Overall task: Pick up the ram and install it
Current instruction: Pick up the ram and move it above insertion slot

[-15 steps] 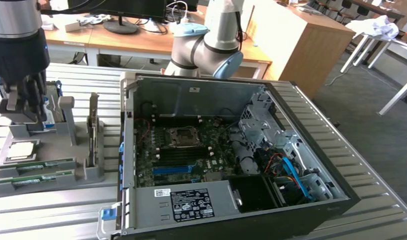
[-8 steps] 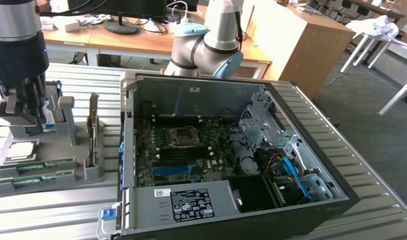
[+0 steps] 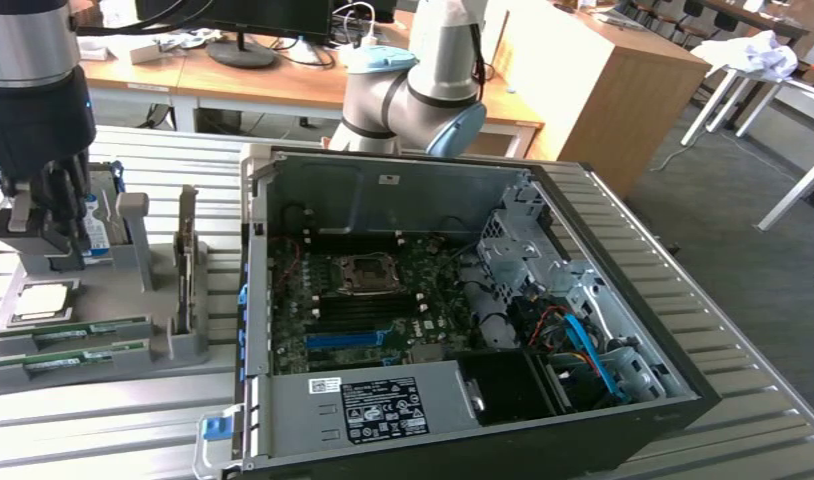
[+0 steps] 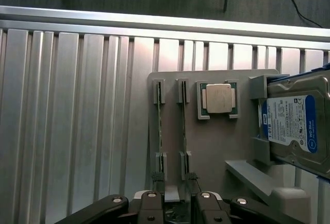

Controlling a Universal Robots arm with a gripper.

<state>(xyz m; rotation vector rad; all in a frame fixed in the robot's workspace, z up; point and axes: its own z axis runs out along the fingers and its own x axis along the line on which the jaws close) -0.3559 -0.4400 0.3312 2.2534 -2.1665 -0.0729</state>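
Ribbed aluminium table [image 3: 727,420] carries two containers, with office desks behind it. On the exterior view's left sits a grey moulded plastic parts tray [image 3: 180,348] [image 4: 216,147]. The ram stick [image 3: 80,331] [image 4: 183,128], thin and green, stands on edge in end clips just beside the square silver processor [image 3: 40,300] [image 4: 217,99] in its pocket. A second ram stick [image 3: 67,358] [image 4: 159,128] stands parallel in the next clips. A hard drive [image 3: 98,232] [image 4: 294,128] with a blue-white label stands in a bracket, and an upright card [image 3: 187,260] is in another slot.

Beside the tray lies the open black computer case [image 3: 380,190] of thin sheet steel. It holds a green motherboard [image 3: 380,320] with a bare metal socket [image 3: 367,272], a labelled grey power supply [image 3: 367,405] and a blue cable [image 3: 581,345].

The black gripper [image 3: 44,215] [image 4: 174,188] hangs over the tray, jaws only partly open and holding nothing
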